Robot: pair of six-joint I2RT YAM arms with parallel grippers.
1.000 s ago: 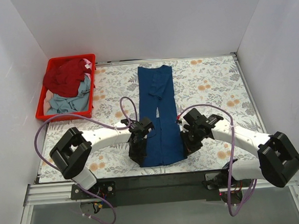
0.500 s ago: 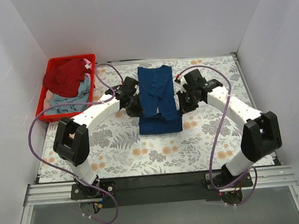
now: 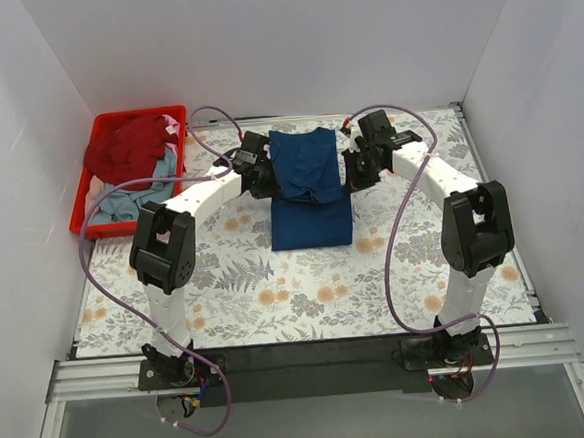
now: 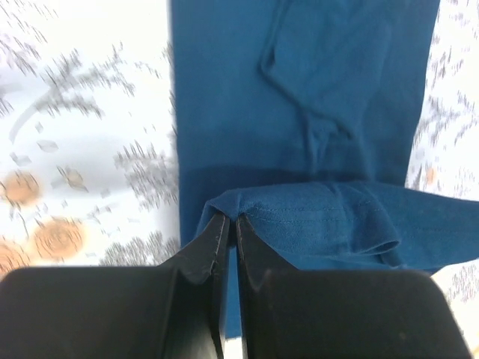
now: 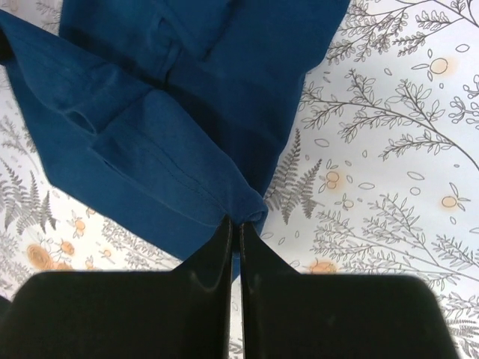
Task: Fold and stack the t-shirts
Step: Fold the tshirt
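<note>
The navy blue t-shirt (image 3: 310,193) lies on the flower-patterned table (image 3: 278,300), in the middle of its width and toward the far edge, as a narrow strip running from far to near. Its lower layer rests flat on the table, and a second layer is doubled back over the near half, leaving a creased, slightly raised fold across the strip. The left gripper (image 3: 259,178) sits at the shirt's left edge and the right gripper (image 3: 354,170) at its right edge, facing each other across the cloth with both arms stretched out toward the far edge. In the left wrist view the left gripper (image 4: 227,224) has its black fingers pressed together on a stitched hem corner of the navy blue t-shirt (image 4: 314,90), and the hem runs off to the right in a loose roll above the flat layer. In the right wrist view the right gripper (image 5: 233,224) is likewise pinched tight on a bunched corner of the same shirt (image 5: 187,97), with the cloth fanning away from the fingertips over the table's printed ferns. In the far left corner of the table stands a red crate (image 3: 139,112) holding the dark red t-shirt (image 3: 127,150), crumpled at its far end, and the pale grey-blue t-shirt (image 3: 120,201), crumpled at its near end.
</note>
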